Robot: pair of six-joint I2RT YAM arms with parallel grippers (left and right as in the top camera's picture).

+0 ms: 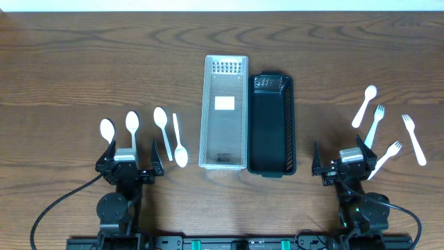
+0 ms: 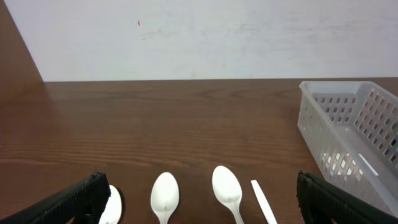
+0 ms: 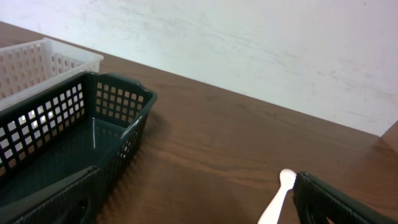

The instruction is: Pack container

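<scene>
A clear white basket and a black basket stand side by side at the table's middle, both empty. Several white spoons lie left of them; the left wrist view shows their bowls between my fingers. A white spoon and three white forks lie at the right. My left gripper is open and empty, just in front of the spoons. My right gripper is open and empty beside the black basket, with a white handle tip near its right finger.
A white wall rises behind the table's far edge. The arms' bases and cables sit at the front edge.
</scene>
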